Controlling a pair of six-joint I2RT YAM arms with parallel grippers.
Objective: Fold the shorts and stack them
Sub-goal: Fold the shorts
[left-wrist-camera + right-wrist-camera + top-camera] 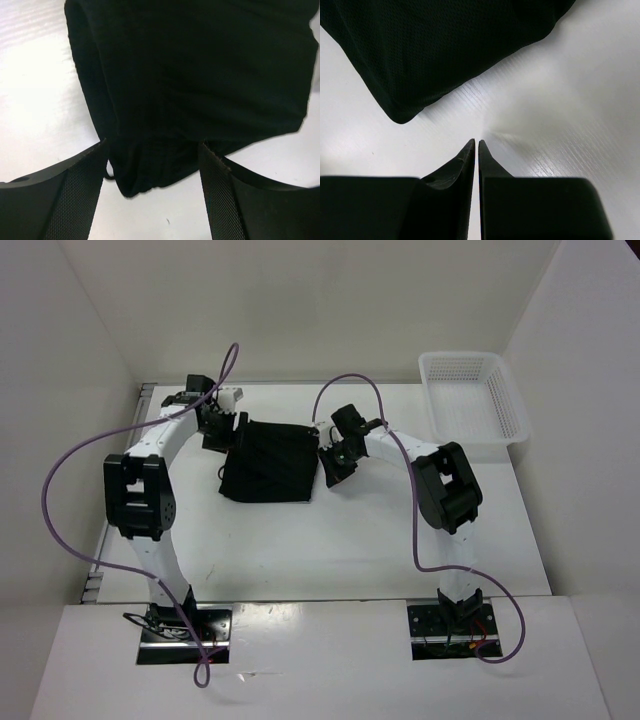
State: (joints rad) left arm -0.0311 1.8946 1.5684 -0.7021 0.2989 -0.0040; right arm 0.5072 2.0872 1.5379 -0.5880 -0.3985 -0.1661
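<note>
White surface inside pale walls. Left fingers are spread wide, with a bunched corner of the black shorts lying between their tips, not pinched. Right fingers are pressed together and empty; another corner lies just ahead and to their left, apart. The folded packet is roughly square with no clear long axis. The left arm is judged nearer for the next grasp.

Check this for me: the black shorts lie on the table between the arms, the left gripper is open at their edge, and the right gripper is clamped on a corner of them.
One thing is wrong. The right gripper is shut on nothing: in the right wrist view the corner of the shorts lies apart from its closed fingertips. The rest stands.
</note>
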